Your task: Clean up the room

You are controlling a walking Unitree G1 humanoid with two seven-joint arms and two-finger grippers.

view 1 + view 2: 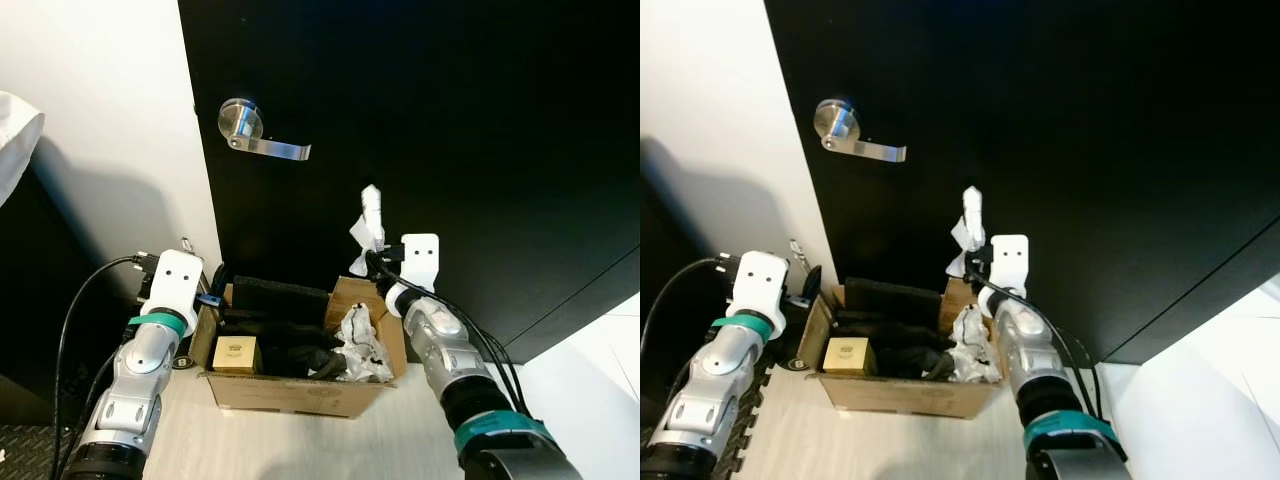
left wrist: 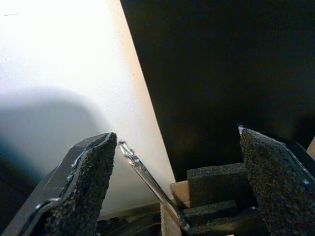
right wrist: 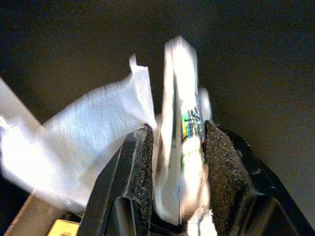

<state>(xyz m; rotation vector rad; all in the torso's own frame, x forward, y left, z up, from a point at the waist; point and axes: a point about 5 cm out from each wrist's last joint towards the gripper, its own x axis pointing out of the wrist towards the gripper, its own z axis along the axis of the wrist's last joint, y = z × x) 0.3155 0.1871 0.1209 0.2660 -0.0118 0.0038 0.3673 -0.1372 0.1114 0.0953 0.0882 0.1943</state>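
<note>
black door (image 1: 420, 120) with silver lever handle (image 1: 255, 135) behind, open cardboard box (image 1: 290, 390) on pale floor (image 1: 320, 440) at 6 o'clock, right pincer (image 1: 372, 255) clamped on white crumpled wrapper (image 1: 368, 228) above box, left pincer (image 2: 177, 191) gaping wide at box's 9 o'clock edge

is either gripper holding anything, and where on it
The right gripper pinches crumpled white paper at its lower end, above the box. The left gripper is open, empty.

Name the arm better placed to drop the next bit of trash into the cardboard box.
Right. The right gripper already pinches white wrapper trash just above the cardboard box; the left gripper is open beside it.
</note>
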